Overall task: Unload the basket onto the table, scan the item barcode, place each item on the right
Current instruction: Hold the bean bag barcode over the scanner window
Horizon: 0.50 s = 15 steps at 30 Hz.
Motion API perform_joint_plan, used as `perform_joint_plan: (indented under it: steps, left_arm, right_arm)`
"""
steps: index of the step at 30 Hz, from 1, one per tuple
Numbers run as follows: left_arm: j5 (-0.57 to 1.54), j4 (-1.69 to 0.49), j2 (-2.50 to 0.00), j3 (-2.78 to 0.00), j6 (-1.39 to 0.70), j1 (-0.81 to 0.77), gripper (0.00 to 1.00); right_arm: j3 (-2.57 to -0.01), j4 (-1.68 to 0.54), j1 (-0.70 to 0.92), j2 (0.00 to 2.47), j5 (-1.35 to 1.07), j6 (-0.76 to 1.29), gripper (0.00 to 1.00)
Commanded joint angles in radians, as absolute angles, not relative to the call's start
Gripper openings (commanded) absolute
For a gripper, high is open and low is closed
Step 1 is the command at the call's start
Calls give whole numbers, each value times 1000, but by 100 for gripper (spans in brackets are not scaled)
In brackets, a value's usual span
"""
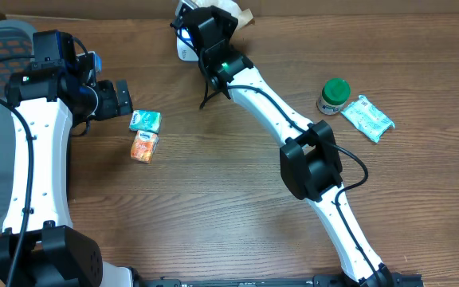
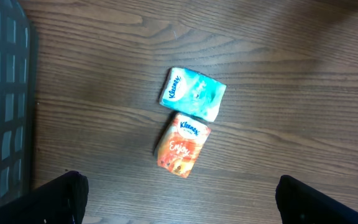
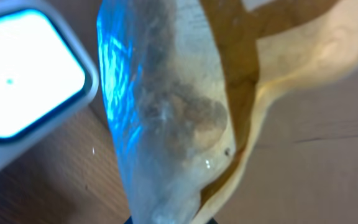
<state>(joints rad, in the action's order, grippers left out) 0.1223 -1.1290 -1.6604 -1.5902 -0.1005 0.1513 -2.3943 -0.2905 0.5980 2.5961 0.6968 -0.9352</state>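
Nearest, mid-left on the brown wood-grain worktop (image 1: 213, 207): got the left tool (image 1: 124, 97) spread fully wide, gripping nothing, black fingers (image 2: 64, 196) at both bottom corners of its wrist view. Just beside it, seeing a teal Kleenex tissue pack (image 2: 193, 93) and an orange Kleenex tissue pack (image 2: 183, 148), both lying flat and touching, teal one the farther of the two. Over on the right, well apart from those: a small jar with a green lid (image 1: 335, 94), upright, and just beside it a pale teal-and-white soft pouch (image 1: 367, 118) lying flat. Far left edge: a grey slatted plastic basket (image 1: 2, 32). Farthest back, top centre: right tool (image 1: 190, 22) clamped fully shut on the task item, a clear plastic packet with brownish contents (image 3: 166, 112), held upright just beside the white scanner with the blue-lit window (image 3: 23, 81), blue glow showing on the packet's film. Part of the packet, a tan paper piece (image 3: 291, 56). Can't make out a barcode on the packet, too blurred.
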Motion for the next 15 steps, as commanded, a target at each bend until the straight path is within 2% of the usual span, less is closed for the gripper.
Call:
perform_joint_plan:
  steps: [1, 15]
  left_arm:
    - [120, -1125, -1667, -1586, -89, 155, 100]
    - [120, -1125, -1667, -1586, -89, 155, 100]
  right_arm:
    - [-2395, -286, 596, 2600, 759, -995, 4]
    - [-2395, -346, 612, 2600, 739, -992, 4]
